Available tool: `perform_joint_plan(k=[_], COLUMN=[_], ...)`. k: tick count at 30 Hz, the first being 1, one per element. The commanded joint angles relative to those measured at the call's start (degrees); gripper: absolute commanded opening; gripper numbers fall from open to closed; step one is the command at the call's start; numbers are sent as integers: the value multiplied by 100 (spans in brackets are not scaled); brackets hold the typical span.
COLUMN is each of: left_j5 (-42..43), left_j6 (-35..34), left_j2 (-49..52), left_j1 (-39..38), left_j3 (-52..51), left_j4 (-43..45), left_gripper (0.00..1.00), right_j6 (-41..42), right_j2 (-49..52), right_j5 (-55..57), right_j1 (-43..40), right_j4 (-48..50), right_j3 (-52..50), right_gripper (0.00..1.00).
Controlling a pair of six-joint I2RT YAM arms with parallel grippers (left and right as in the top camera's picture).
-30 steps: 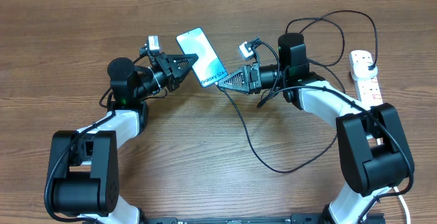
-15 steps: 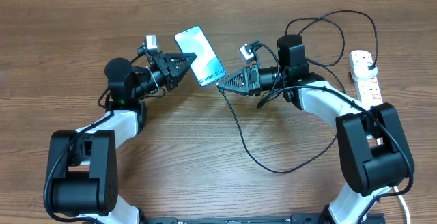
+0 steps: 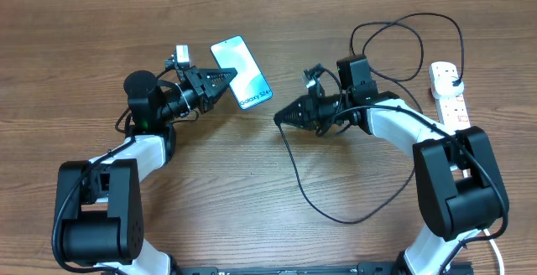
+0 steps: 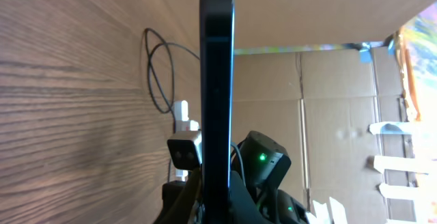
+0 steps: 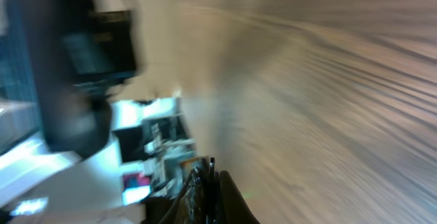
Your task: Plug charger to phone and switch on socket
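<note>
My left gripper (image 3: 228,80) is shut on the phone (image 3: 243,70) and holds it off the table with its lit screen up. In the left wrist view the phone (image 4: 216,80) stands edge-on between my fingers. My right gripper (image 3: 283,117) is shut on the connector end of the charger (image 3: 295,179), a short gap to the right of the phone's lower end. In the blurred right wrist view the thin connector (image 5: 210,168) sticks out between the jaws. The black cable loops over the table to the white socket (image 3: 450,99) at the far right.
The cable makes a wide loop in front of the right arm and another loop (image 3: 407,23) at the back right. The right arm (image 4: 263,162) shows just past the phone in the left wrist view. Cardboard walls stand behind the table.
My right gripper has pulled back to the right and down, away from the phone's lower end, and its wrist has turned. The phone has shifted a little to the left.
</note>
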Motion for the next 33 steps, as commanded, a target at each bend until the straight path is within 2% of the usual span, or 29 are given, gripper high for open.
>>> perform_joint_plan(k=[1, 2, 3, 4, 5, 6, 9, 12, 19, 23, 26, 30, 33], left_j5=[149, 146, 146, 144, 144, 144, 142, 131, 103, -55, -98, -214, -192], left_j6=[568, 608, 658, 732, 772, 800, 815, 885, 997, 970, 970, 802, 798], left_j2=[-46, -46, -46, -46, -46, -46, -46, -46, -46, -46, -46, -46, -46], left_j1=[39, 39, 39, 39, 39, 39, 39, 46, 216, 306, 348, 527, 671], left_j3=[103, 103, 103, 103, 103, 103, 103, 103, 103, 103, 103, 103, 103], left_j4=[-212, -284, -348, -431, -450, -470, -516, -557, -684, -866, -901, -944, -964], left_gripper=[4, 5, 4, 4, 4, 4, 4, 4, 4, 4, 4, 4, 4], right_j6=[-839, -944, -984, -1132, -1182, -1237, -1276, -1279, -1606, -2181, -2730, -2979, -3056], right_j2=[33, 33, 33, 33, 33, 33, 2, -164, -1226, -1659, -1604, -1427, -1285], right_j5=[1281, 1451, 1626, 1897, 2024, 2109, 2273, 2507, 3703, 4874, 5923, 7066, 7263], right_j1=[-28, -28, -28, -28, -28, -28, -28, -28, 201, 791, 1537, 2218, 2341], right_j4=[-527, -669, -804, -1010, -1108, -1182, -1353, -1453, -1650, -1753, -1821, -1720, -1609], right_j3=[39, 39, 39, 42, 42, 44, 52, 57, 57, 55, 50, 50, 50], right_gripper=[8, 20, 37, 49, 57, 60, 66, 66, 68, 72, 72, 72, 72])
